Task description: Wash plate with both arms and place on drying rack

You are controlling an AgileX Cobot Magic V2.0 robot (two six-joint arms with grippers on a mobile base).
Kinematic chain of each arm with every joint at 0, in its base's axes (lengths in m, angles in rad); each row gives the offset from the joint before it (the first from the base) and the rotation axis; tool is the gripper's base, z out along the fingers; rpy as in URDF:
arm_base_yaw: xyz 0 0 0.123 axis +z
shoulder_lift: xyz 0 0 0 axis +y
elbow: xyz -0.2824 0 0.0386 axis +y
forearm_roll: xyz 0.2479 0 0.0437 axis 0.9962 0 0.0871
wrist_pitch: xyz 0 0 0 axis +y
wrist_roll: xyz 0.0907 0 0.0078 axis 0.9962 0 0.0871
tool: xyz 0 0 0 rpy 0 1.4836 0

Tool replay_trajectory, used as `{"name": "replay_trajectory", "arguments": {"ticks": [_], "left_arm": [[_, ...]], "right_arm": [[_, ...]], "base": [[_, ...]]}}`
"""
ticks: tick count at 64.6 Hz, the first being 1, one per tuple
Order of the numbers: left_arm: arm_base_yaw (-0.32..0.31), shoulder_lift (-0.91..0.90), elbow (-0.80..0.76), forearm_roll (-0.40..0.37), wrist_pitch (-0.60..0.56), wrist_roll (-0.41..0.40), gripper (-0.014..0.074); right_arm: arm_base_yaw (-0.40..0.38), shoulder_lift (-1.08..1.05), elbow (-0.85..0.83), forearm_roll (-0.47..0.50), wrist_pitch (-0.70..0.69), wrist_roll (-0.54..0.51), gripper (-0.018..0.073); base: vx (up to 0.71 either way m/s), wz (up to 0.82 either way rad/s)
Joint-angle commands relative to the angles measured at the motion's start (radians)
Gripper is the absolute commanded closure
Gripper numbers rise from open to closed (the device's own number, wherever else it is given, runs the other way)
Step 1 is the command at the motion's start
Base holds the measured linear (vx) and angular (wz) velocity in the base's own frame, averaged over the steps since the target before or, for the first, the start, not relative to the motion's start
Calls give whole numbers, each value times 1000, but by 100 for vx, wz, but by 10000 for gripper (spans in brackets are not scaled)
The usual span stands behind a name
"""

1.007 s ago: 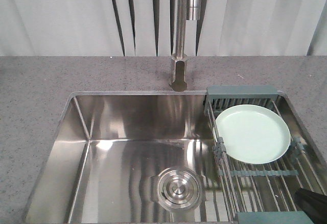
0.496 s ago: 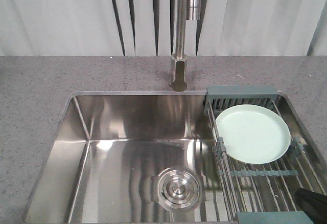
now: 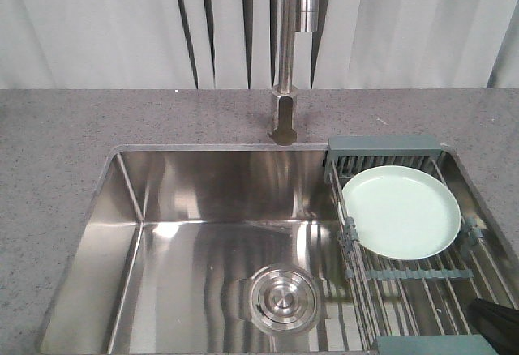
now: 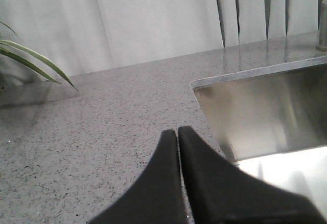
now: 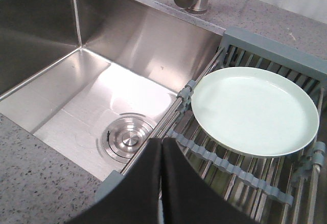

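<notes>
The left tool (image 4: 178,132) was clenched, fingers pressed together on nothing, above the bench (image 4: 102,121) by the sink's (image 3: 203,209) left rim. The right tool (image 5: 161,143) was likewise closed and empty, over the near edge of the drying rack (image 3: 381,146). The plate (image 3: 401,211) lay flat on the rack at the sink's right end, unmoved since the earlier frames; nothing else differed.

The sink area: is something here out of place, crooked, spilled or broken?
Nothing stands out. The plate lies flat and whole on the drying rack, over the right side of the sink. No spill shows on the counter. Both grippers, left and right, are shut and hold nothing.
</notes>
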Motion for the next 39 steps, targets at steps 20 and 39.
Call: {"name": "replay_trajectory", "arguments": {"ticks": [20, 39], "left_arm": [[3, -14, -23, 0, -81, -9, 603], [3, -14, -23, 0, -81, -9, 603]], "right_arm": [[-4, -102, -26, -106, -72, 16, 564], [-9, -281, 139, -344, -192, 416, 564]], "base": [[0, 0], [0, 0]]}}
